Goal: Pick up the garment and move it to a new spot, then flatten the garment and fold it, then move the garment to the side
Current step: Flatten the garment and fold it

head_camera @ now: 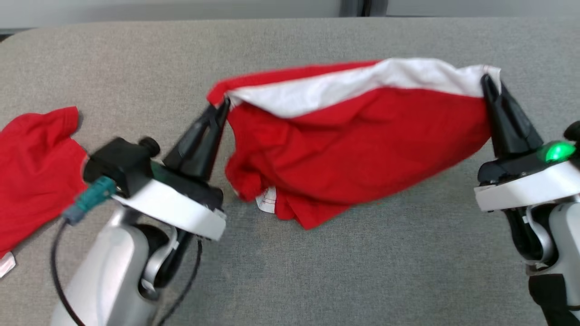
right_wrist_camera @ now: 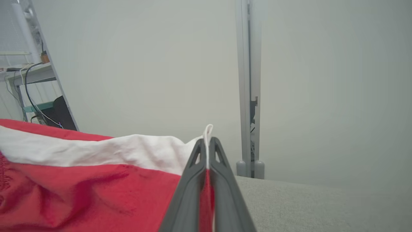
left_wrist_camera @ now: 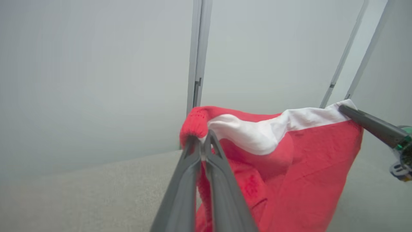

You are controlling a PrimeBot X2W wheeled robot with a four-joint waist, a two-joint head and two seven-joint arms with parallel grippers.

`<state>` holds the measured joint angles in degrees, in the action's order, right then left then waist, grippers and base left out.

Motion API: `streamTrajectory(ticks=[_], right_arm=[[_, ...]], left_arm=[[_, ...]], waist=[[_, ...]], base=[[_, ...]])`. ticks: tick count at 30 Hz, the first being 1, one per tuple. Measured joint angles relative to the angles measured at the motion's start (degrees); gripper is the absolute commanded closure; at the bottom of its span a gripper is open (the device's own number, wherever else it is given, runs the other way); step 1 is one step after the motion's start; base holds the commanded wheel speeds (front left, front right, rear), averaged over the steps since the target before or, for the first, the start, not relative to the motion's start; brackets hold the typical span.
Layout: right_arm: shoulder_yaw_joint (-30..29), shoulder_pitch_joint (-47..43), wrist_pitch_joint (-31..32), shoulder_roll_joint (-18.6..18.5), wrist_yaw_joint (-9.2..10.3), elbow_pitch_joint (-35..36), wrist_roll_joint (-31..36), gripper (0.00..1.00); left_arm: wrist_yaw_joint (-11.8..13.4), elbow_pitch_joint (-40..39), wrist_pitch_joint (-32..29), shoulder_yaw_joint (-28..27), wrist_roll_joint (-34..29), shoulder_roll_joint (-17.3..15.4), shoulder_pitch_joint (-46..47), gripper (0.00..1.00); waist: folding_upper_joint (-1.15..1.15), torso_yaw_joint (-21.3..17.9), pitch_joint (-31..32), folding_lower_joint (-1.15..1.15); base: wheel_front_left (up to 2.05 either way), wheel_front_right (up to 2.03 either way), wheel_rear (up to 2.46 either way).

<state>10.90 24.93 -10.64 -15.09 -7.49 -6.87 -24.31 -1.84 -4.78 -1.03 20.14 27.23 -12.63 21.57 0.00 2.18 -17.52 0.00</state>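
Grey fabric covers the work surface point(head_camera: 317, 271), and above its middle the garment point(head_camera: 362, 154) — red, with a broad white band along its upper edge — hangs stretched between two grippers. Its lower folds sag in a bunch toward the cloth below. A small white label point(head_camera: 267, 201) peeks out at the lower left hem.

The left gripper point(head_camera: 222, 108) has the garment's left top corner, its two dark fingers pressed together on the red edge. The right gripper point(head_camera: 487, 83) has the opposite corner, fingers closed tight on the end of the white band. A green light point(head_camera: 557, 151) glows on its wrist.

The left wrist view brings the left pinch close: a knitted red edge bulges over the fingertips, and across the spread cloth the right gripper's dark finger meets the far corner. The right wrist view gives the other pinch, where a thin loop of white fabric pokes up between the closed tips and red cloth runs down between the fingers.

The head view adds a second red garment point(head_camera: 36, 172) lying flat on the surface at the robot's far left, well apart from the held one. Behind the right gripper — seen from its wrist — stand a pale wall, an upright metal post point(right_wrist_camera: 248, 80) and, off to one side, a shelf point(right_wrist_camera: 32, 74) with dangling cables.
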Motion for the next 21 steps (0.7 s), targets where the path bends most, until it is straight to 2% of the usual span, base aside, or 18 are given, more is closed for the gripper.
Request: streamTrajectory(ticks=[9, 21], right_arm=[[-4.5, 3.9, -1.1, -1.2, 0.0, 12.0, 1.3, 1.0], [-7.3, 9.6, 1.9, -3.0, 0.0, 18.2, 2.9, 1.0]], left_arm=[[0.0, -5.6, -1.6, -2.6, -1.5, -3.1, 8.9, 1.0], [-0.6, -8.2, -6.6, -3.8, -0.5, -4.6, 18.3, 1.0]], waist=[[0.0, -0.7, 4.7, 0.0], [0.0, -1.3, 9.5, 0.0]], base=[[0.0, 0.0, 0.0], [0.0, 0.0, 0.0]])
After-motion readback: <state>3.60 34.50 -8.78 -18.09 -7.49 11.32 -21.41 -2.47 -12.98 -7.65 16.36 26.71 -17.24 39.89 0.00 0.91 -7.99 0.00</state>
